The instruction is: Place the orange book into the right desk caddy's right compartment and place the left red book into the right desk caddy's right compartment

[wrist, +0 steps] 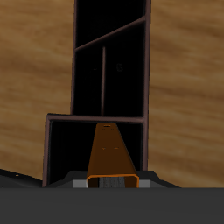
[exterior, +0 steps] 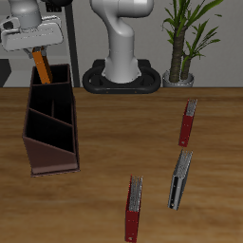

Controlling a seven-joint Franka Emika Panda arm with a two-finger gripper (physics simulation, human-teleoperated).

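Observation:
My gripper (exterior: 36, 47) is shut on the orange book (exterior: 41, 66), holding it tilted over the back, tall end of the right desk caddy (exterior: 52, 128). The book's lower end reaches into the opening of that end compartment. In the wrist view the orange book (wrist: 112, 157) hangs straight down into the nearest compartment of the dark maroon caddy (wrist: 147, 52), with the other divided compartments beyond it. The left red book (exterior: 189, 121) stands on its edge on the table, far from the caddy.
A second red book (exterior: 134, 209) stands near the table's front edge, with a dark grey-black book (exterior: 179, 180) beside it. The robot base (exterior: 121, 76) and a potted plant (exterior: 185, 38) stand at the table's back.

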